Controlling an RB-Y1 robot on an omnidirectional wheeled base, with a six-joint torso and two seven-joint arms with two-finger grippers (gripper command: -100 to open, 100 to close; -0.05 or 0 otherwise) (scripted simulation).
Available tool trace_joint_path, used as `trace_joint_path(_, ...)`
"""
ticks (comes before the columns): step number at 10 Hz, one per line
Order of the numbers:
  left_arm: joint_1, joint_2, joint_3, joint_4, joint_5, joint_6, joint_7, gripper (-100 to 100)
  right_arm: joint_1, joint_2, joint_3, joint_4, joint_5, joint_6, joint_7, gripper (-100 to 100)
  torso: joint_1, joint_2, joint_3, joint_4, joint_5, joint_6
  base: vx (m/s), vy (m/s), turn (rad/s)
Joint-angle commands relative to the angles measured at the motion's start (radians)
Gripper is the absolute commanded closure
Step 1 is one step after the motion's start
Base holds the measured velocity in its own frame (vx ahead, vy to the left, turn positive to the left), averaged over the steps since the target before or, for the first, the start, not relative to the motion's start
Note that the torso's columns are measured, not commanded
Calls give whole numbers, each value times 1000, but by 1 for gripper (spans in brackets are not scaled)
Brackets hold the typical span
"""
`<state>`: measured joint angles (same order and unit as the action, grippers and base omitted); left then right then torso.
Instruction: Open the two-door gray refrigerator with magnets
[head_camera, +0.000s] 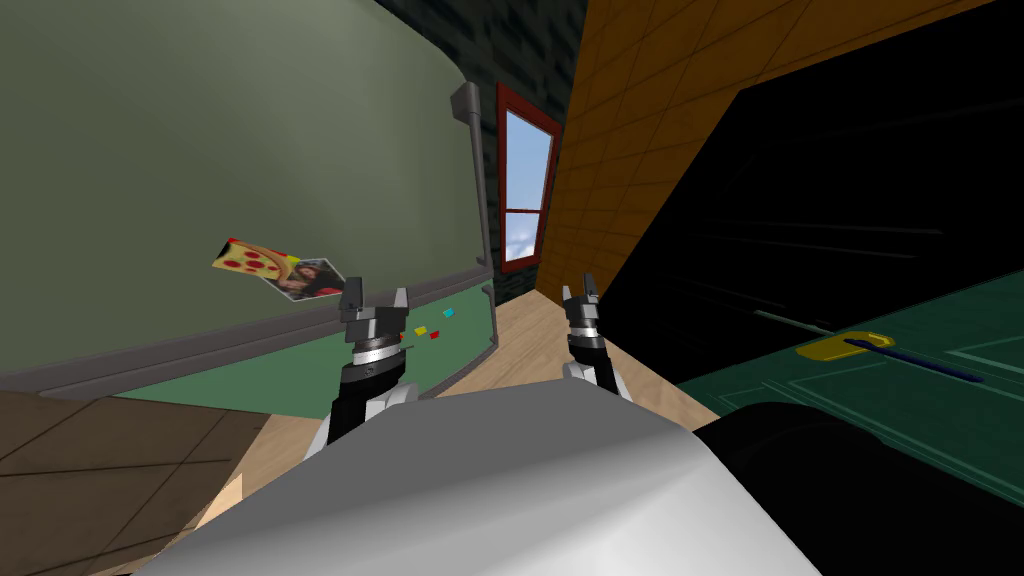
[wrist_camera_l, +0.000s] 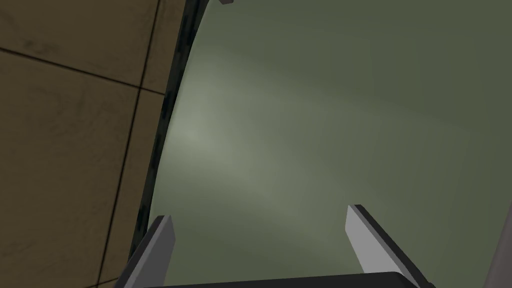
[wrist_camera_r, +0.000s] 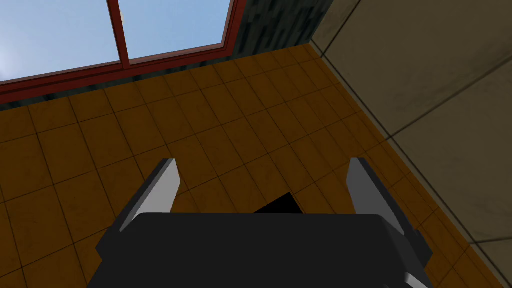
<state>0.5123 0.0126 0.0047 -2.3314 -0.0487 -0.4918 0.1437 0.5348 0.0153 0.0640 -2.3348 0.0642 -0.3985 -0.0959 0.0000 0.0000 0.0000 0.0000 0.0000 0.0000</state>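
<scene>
Close before the fridge (head_camera: 250, 130) door, the left gripper (head_camera: 375, 298) stands released and empty, beside the magnets (head_camera: 428, 330), apart from the handle (head_camera: 478, 180). Risk: it closes on the flat door and slips, missing the handle. Right gripper (head_camera: 580, 292) is released too.

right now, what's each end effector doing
Left end effector: open, holding nothing, facing the refrigerator door.
Right end effector: open, holding nothing.

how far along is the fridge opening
Done: I stand close to the refrigerator, magnets in sight. In hand: left gripper open, facing the upper door, holding nothing; right gripper open, idle. Left: reach the handle at the door's edge, grip it, pull; both doors look shut.
</scene>
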Motion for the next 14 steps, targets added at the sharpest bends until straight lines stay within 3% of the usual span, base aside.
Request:
trace_joint_path(1,0,0,0,0,0,0,0,0,0,0,0,0,0,0,0,0,0,40,-82,41,0,0,0,0,0)
trace_joint_path(9,0,0,0,0,0,0,0,0,0,0,0,0,0,0,0,0,0,618,-1234,617,0,0,0,0,0)
trace_joint_path(10,-14,46,-4,5,5,21,-1,-100,0,0,0,0,0,0,0,0,0,691,-1382,691,0,0,11,7,-52)
trace_joint_path(11,-23,65,-7,9,8,36,-1,-100,0,0,0,0,0,0,0,0,1,725,-1451,724,0,0,14,16,-63)
trace_joint_path(14,-61,117,-18,22,22,96,-4,-100,0,0,0,0,0,0,0,0,0,737,-1476,738,0,0,14,24,-60)
